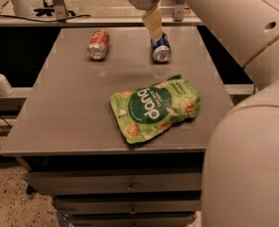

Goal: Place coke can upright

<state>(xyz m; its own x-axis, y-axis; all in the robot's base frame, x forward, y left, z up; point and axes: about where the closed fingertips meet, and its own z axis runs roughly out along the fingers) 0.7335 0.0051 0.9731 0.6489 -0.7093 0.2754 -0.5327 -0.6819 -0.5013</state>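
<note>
The coke can (98,44), red with a silver end, lies on its side at the far left of the grey table (73,103), its end facing me. My gripper (152,25) hangs over the far middle of the table, right above a blue can (161,48) that also lies on its side. The gripper is well to the right of the coke can and holds nothing that I can see.
A green snack pouch (154,108) lies flat near the table's front right. My white arm fills the right side of the view. A white bottle (0,82) stands on a shelf left of the table. Drawers sit below the table's front edge.
</note>
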